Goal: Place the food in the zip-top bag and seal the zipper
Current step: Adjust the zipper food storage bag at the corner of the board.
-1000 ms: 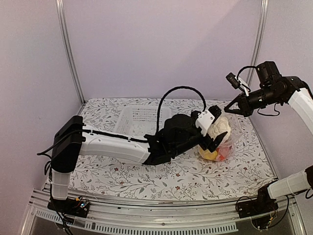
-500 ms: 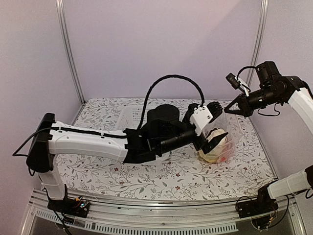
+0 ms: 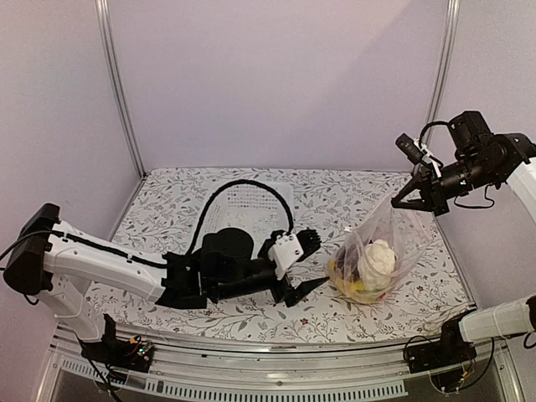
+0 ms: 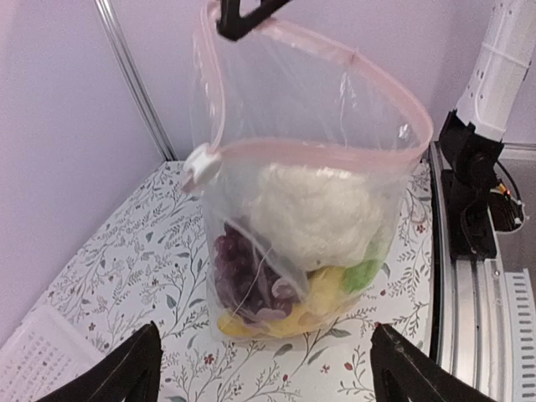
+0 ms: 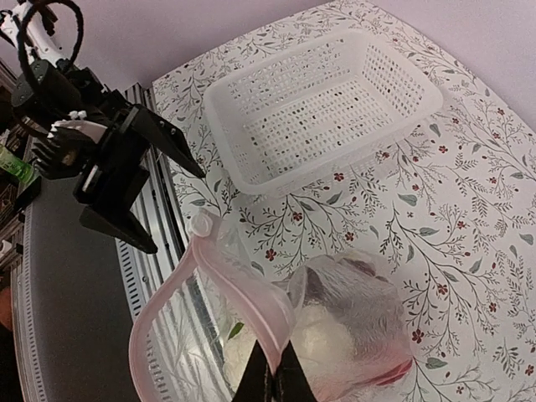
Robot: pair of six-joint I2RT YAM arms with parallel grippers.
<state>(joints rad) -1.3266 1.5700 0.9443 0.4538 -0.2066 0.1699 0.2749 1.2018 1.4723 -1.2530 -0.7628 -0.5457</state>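
Floral table (image 3: 251, 316), one filled zip-top bag (image 3: 381, 243), right tool (image 5: 276, 377) tight on its zipper (image 4: 318, 149), left tool (image 3: 311, 263) agape, empty

White lattice basket (image 5: 322, 109) on floral-patterned table (image 3: 251, 316), pale lilac walls (image 3: 276, 75), metal corner posts (image 3: 117, 92) behind

Clear crinkly glossy plastic bag (image 4: 310, 159), white lattice plastic basket (image 5: 322, 105), matt floral tablecloth (image 3: 251, 314)

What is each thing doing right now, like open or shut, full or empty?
bag: held upright by its top edge, full of food
zipper: open, not sealed
food: inside the bag
basket: empty
left gripper: open, holding nothing
right gripper: shut on the bag's top edge
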